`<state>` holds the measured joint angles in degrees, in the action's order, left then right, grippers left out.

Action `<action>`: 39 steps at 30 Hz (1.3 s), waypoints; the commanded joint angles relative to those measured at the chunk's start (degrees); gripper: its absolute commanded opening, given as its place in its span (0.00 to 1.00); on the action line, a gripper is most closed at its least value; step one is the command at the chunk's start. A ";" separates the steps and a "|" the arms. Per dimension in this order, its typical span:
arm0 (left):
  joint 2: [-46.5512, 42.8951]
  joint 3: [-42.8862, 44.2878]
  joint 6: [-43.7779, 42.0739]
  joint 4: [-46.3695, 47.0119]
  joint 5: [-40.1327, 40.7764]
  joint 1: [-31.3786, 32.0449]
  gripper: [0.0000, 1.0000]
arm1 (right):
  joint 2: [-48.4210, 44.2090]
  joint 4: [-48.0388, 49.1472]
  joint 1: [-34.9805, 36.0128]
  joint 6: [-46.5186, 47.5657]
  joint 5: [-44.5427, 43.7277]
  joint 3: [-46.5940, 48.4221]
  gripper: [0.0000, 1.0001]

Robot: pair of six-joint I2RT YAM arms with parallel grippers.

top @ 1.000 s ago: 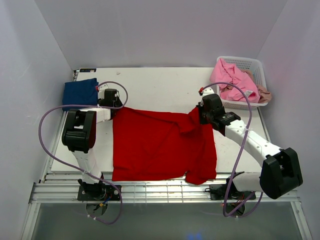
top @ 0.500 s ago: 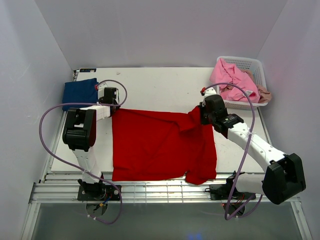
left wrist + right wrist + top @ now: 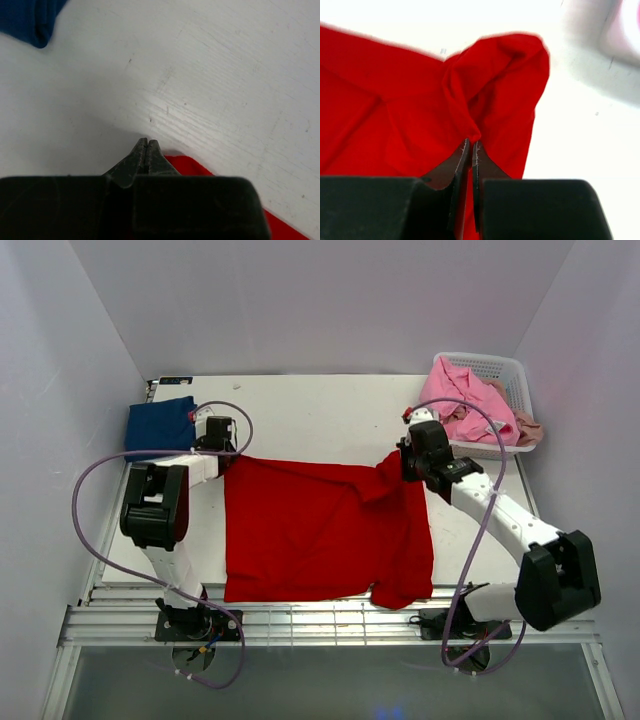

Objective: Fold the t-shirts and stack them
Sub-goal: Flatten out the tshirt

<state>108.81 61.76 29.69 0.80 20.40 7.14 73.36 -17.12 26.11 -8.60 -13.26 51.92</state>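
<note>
A bright red t-shirt (image 3: 320, 530) lies spread flat across the middle of the table, with its right side bunched. At its far left corner my left gripper (image 3: 222, 447) is shut; in the left wrist view the jaws (image 3: 147, 142) are pressed together and the red corner (image 3: 192, 165) sits against the right finger. My right gripper (image 3: 402, 462) is shut on a raised fold at the far right corner, where red cloth (image 3: 485, 80) puckers at the tips (image 3: 471, 143). A folded navy blue t-shirt (image 3: 158, 425) lies at the far left.
A white lattice basket (image 3: 505, 368) stands at the far right corner with pink t-shirts (image 3: 455, 400) spilling over its rim and a beige one (image 3: 528, 430) at its near side. Purple cables loop beside both arms. The navy shirt's edge (image 3: 27, 20) lies close to the left gripper.
My left gripper has closed from open to shut at the shirt's far left corner. The right arm has shifted slightly, still gripping the same fold.
</note>
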 commanded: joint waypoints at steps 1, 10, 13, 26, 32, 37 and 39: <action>-10.97 -1.55 1.68 0.00 0.33 0.16 0.00 | 5.37 2.71 -3.34 1.56 0.86 8.61 0.08; -27.15 1.17 3.35 -4.40 -0.89 0.16 0.00 | 12.25 -1.15 -12.57 2.27 11.76 35.16 0.08; -34.61 -0.05 3.27 -4.66 -1.59 0.51 0.00 | 9.61 -3.08 -13.54 2.97 12.11 40.17 0.08; -66.79 6.87 3.18 -22.76 -18.27 1.48 0.00 | -13.85 -13.10 -13.89 1.57 18.52 48.08 0.08; -69.00 23.74 4.06 -34.63 -28.13 1.39 0.00 | -16.41 -22.94 -13.89 -0.45 21.86 65.91 0.08; -70.67 32.79 5.11 -40.43 -29.81 1.30 0.00 | -16.50 -26.12 -13.89 -2.30 23.10 76.73 0.08; -70.93 34.39 5.46 -41.66 -29.90 1.39 0.00 | -16.85 -26.03 -13.89 -3.00 23.01 77.36 0.08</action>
<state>36.77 94.11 34.13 -34.68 -6.96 8.43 55.57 -40.80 12.38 -9.52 8.73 128.22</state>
